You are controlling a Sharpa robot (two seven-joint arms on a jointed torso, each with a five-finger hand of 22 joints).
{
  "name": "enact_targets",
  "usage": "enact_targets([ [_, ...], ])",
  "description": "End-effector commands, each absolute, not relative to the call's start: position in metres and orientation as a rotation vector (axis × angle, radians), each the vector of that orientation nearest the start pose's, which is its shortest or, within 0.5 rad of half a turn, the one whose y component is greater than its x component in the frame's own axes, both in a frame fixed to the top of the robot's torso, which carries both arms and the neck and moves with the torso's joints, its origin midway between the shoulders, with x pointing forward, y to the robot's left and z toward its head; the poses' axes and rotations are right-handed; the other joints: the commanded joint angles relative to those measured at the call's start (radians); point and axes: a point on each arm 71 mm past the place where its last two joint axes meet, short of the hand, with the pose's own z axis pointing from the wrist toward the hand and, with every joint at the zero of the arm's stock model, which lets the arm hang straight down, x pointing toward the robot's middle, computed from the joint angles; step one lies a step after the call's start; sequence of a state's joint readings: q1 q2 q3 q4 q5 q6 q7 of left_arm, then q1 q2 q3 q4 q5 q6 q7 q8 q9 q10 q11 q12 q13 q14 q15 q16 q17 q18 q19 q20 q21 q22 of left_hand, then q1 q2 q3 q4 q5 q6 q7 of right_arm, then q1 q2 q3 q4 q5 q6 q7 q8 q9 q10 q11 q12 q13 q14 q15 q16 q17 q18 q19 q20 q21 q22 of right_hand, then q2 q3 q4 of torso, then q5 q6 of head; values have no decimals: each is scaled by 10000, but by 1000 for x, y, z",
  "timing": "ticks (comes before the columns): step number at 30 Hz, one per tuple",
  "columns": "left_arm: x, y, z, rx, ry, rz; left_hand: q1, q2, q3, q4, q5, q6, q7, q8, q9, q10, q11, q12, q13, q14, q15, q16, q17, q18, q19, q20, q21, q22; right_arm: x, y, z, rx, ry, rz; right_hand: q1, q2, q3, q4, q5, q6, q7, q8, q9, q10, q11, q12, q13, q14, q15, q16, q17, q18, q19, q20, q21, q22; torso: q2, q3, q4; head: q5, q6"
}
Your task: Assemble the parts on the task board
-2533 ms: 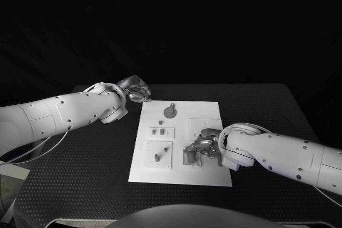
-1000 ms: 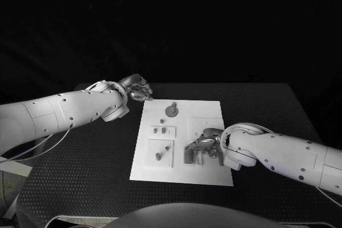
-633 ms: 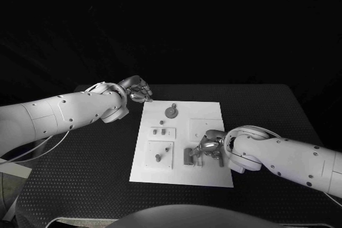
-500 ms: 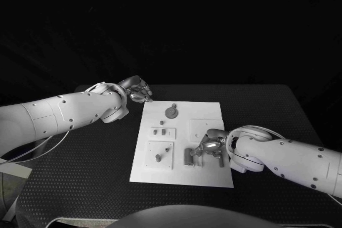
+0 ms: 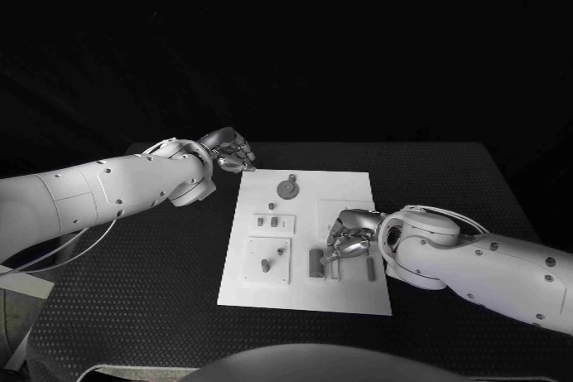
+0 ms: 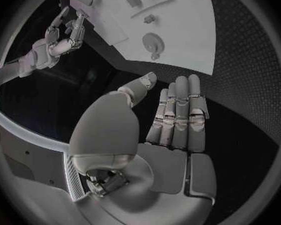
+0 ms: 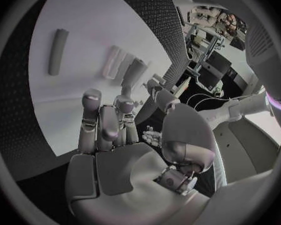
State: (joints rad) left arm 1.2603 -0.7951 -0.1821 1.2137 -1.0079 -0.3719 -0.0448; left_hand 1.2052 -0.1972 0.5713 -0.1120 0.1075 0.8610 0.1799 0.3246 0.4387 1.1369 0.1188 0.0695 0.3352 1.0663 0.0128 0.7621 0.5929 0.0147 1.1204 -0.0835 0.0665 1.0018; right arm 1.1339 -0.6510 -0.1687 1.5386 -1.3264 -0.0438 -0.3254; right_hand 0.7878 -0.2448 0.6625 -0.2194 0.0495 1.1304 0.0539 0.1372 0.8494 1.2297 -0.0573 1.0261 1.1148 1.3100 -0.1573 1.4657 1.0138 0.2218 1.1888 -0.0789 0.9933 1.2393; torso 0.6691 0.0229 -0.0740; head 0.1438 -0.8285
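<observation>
The white task board [image 5: 305, 292] lies in the middle of the black table. On its near right part lie two long grey bars, one beside a white holder and one apart [image 5: 370, 269]. My right hand [image 5: 350, 237] hovers just behind them with fingers curled loosely and nothing in its grasp. In the right wrist view the hand [image 7: 112, 130] has its thumb tip next to the bar by the holder, and the other bar [image 7: 58, 51] lies farther off. My left hand [image 5: 229, 154] stays off the board by its far left corner, fingers straight and empty [image 6: 175, 115].
A round disc part [image 5: 286, 186] sits at the board's far end, also in the left wrist view [image 6: 154, 41]. A small peg [image 5: 272, 205], two small blocks [image 5: 271, 222] and a square plate with pegs [image 5: 267, 260] fill the board's left side. Black matting [image 5: 143, 266] surrounds the board.
My right hand has moved slightly up and sideways, still hovering by the long bars. The left hand has stayed put.
</observation>
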Motion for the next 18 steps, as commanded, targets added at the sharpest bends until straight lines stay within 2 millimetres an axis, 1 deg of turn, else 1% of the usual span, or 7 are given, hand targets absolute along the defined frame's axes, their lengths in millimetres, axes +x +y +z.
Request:
enact_targets([
  [1, 532, 284, -219, -3149, 17478, -5648, -53, 22, 8, 67, 67, -29, -15, 47, -12, -44, 19, 11, 15, 76, 10, -59, 19, 56, 38, -12, 34, -8, 425, -103, -278, -3836, 21609, 6311, 169, -15, -31, -42, -36, 94, 2, 49, 14, 80, 2, 49, -17, 90, -13, 46, 7, 399, 80, -20, 65, -20, 4, 1, -6, -1, -1],
  [4, 532, 284, -219, -3145, 17488, -5653, -53, 22, 7, 68, 67, -29, -15, 47, -13, -44, 19, 12, 15, 77, 10, -60, 20, 56, 38, -12, 34, -8, 423, -102, -280, -3866, 21684, 6330, 197, -7, -42, -34, -37, 104, 0, 51, 18, 89, 1, 47, -18, 100, -13, 51, 24, 399, 83, -17, 64, -23, 2, -6, -5, 1, -9],
  [8, 532, 284, -219, -3142, 17549, -5634, -54, 24, 7, 70, 67, -29, -15, 48, -13, -43, 19, 12, 16, 77, 9, -61, 22, 56, 38, -11, 34, -7, 421, -99, -284, -3814, 21721, 6223, 210, 16, -71, 0, -37, 127, -5, 58, 26, 108, -3, 48, -19, 117, -14, 61, 53, 396, 90, -10, 63, -28, 1, -4, 1, 11, -30],
  [14, 532, 284, -219, -3136, 17520, -5646, -56, 27, 6, 73, 67, -29, -15, 48, -14, -43, 19, 12, 17, 78, 10, -63, 24, 56, 39, -11, 34, -7, 418, -95, -293, -3776, 21938, 5894, 252, 156, -117, 72, -37, 169, -19, 66, 39, 148, -17, 49, -20, 115, -23, 68, 41, 398, 98, -1, 59, -40, -1, -13, 9, 12, -40],
  [18, 531, 284, -219, -3142, 17517, -5636, -56, 26, 5, 73, 66, -29, -15, 48, -14, -44, 19, 12, 17, 78, 10, -64, 26, 56, 38, -11, 34, -7, 415, -94, -298, -3868, 22087, 5817, 280, 187, -163, 74, -37, 214, -34, 82, 50, 179, -31, 62, -13, 120, -31, 76, 51, 398, 98, 4, 58, -43, 12, -13, 16, 27, -61],
])
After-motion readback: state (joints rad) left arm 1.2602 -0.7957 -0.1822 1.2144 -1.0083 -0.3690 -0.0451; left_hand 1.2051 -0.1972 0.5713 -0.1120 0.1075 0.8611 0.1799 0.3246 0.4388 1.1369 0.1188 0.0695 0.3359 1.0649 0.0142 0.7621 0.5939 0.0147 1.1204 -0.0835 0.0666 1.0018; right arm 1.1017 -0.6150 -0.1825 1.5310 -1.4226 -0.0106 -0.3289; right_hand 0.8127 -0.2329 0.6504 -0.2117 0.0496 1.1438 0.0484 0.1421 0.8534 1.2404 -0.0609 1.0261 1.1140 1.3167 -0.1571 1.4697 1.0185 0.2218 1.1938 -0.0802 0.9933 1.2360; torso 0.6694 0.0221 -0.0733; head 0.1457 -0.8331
